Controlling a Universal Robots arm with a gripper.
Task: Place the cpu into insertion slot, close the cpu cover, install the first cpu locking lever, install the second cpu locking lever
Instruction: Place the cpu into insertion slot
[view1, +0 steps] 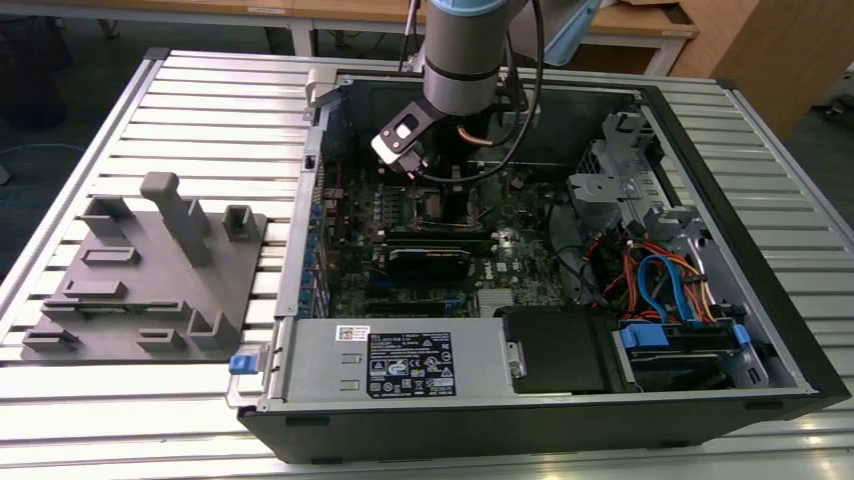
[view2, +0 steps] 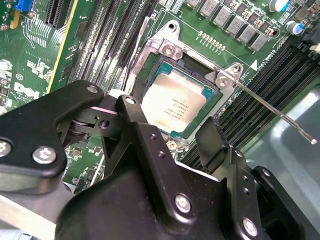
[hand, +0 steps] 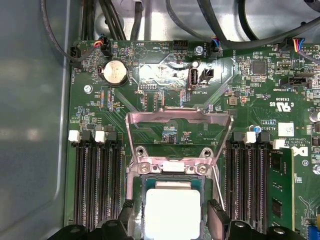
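Note:
The cpu (hand: 172, 212) lies flat in the insertion slot (view2: 196, 64) on the green board, its silver top facing up; it is also seen in the second wrist view as the cpu (view2: 175, 104). My gripper (hand: 171, 222) hangs just above it, open, one black finger (hand: 125, 214) on each side and a gap to the chip's edges. The cpu cover (hand: 177, 118) stands flipped back behind the socket. A thin locking lever (view2: 272, 112) sticks out free from one socket corner. In the exterior view my gripper (view1: 447, 178) is inside the computer case, over the socket.
Black memory slots (hand: 97, 180) flank the socket on both sides. Cables (view1: 661, 280), a drive cage (view1: 614, 190) and the power supply (view1: 400, 360) fill the case. A grey fixture plate (view1: 140, 280) sits on the slatted table at the exterior view's left.

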